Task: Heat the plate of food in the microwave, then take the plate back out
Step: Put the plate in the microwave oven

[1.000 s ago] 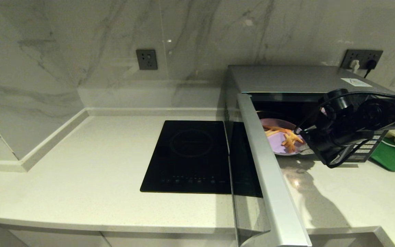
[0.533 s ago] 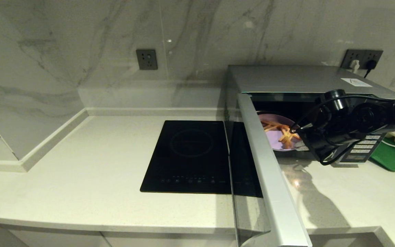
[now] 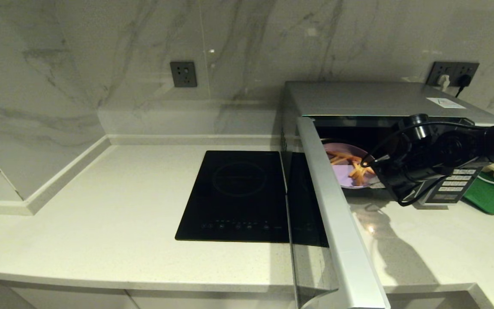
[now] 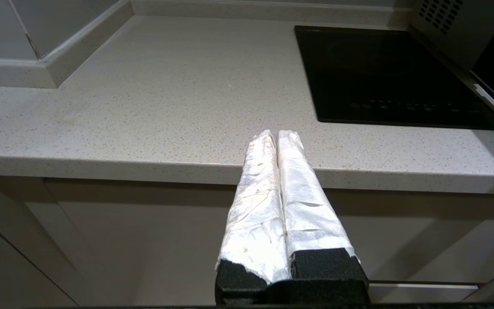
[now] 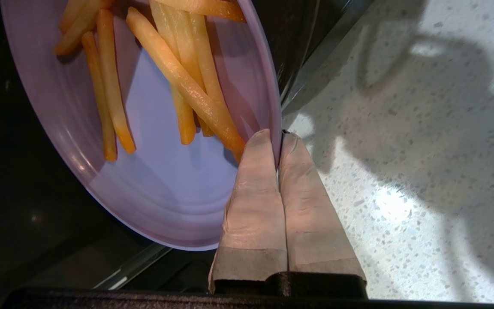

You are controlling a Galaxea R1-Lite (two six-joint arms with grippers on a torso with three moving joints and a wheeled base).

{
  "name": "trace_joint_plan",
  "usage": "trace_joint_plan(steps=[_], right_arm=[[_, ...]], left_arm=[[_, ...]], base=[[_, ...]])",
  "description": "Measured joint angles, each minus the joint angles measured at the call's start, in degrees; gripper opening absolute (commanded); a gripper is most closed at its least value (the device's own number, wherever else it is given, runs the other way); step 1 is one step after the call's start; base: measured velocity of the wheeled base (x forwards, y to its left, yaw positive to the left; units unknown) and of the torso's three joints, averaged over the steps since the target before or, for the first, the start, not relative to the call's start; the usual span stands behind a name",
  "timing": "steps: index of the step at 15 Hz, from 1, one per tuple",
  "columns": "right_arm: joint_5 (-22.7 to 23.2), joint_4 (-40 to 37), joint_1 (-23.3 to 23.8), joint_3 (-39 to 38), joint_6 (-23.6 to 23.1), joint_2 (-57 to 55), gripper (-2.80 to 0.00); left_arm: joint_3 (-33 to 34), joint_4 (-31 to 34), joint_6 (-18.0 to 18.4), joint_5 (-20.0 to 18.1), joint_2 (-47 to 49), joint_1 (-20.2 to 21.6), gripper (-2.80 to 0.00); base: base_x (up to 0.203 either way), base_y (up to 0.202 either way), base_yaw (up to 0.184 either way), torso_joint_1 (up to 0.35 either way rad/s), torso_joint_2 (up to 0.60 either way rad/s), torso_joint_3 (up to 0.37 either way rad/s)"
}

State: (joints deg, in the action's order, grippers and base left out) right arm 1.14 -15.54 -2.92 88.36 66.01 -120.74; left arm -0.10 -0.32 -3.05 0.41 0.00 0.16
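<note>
plate of food (image 5: 157,189) | lilac, orange-yellow sticks | right pincer (image 5: 278,136) clamped on rim

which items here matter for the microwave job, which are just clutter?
In the job:
- plate of food, rim pinched by the right gripper at the microwave's mouth
- microwave, door swung open

Lying about:
- induction cooktop
- green tray by the microwave
- wall sockets
- left gripper, shut, parked off the counter edge
</note>
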Motion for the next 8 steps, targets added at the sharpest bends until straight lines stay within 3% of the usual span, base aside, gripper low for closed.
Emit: trace_joint_plan(steps=[8], right_arm=[[-0.92, 0.0, 0.4, 1.94, 0.11, -1.67, -2.8]], left_arm=[[0.0, 0.01, 0.02, -0.01, 0.0, 0.0, -2.8]], base=[[0.0, 0.0, 0.0, 0.0, 0.0, 0.0]])
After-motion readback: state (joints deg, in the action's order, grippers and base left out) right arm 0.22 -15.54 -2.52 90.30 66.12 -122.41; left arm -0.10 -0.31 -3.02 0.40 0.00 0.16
